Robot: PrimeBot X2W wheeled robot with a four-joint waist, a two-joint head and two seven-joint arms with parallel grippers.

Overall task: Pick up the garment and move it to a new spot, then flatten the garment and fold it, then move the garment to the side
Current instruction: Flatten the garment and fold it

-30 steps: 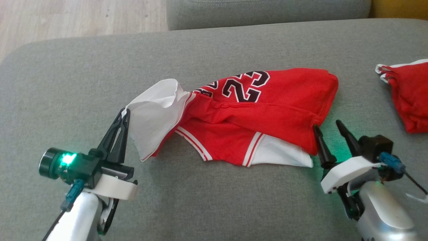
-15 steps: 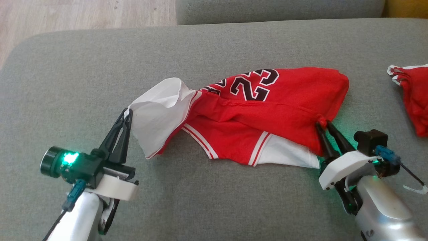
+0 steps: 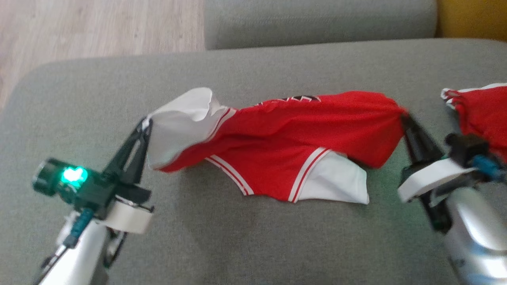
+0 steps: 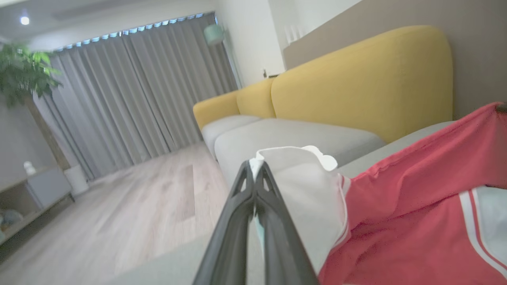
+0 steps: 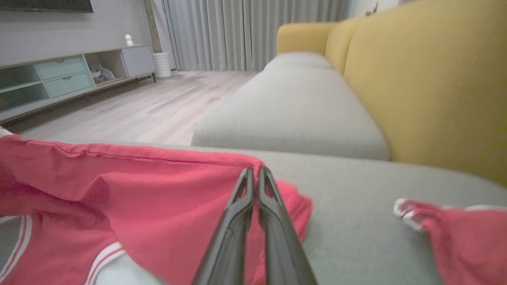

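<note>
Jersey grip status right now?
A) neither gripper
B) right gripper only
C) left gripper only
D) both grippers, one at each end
D: the left gripper is shut on the white end of the jersey, and the right gripper is shut on its red end.

This is a home living room. A long sofa point(image 5: 293, 114) with grey seat cushions and a mustard-yellow backrest point(image 4: 356, 79) runs along the wall. Grey floor-length curtains point(image 4: 130, 91) cover the far side, above a pale wood-plank floor point(image 5: 158, 107). Against the opposite wall stands a low cabinet point(image 5: 59, 79) with pale green drawers and open shelves holding small ornaments. A leafy potted plant point(image 4: 23, 71) grows beside the curtains, and a ceiling spotlight point(image 4: 25, 19) glows overhead.
</note>
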